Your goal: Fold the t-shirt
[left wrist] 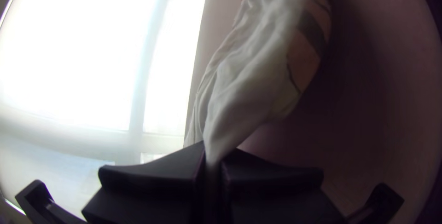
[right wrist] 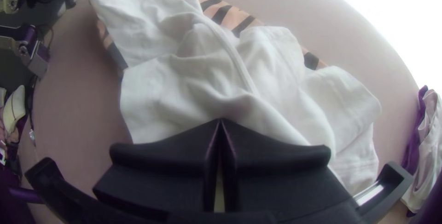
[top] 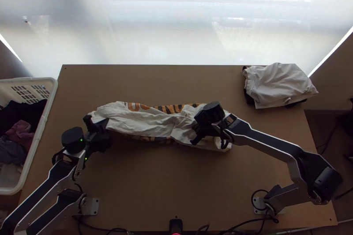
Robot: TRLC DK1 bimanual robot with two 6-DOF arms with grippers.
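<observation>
laundry (top: 20,133) in basket (top: 51,102), left of table (top: 167,177) | t-shirt (top: 141,122) mid-table | clothes pile (top: 280,83) at far right corner

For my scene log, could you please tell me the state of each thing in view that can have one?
T-shirt, gathered into a long, narrow strip, print showing along its edges.
Left claw, shut on one end of the t-shirt.
Right claw, shut, at the t-shirt's other end part.
Laundry basket, holding loosely heaped clothes.
White garment, loosely folded, on top of dark cloth.
</observation>
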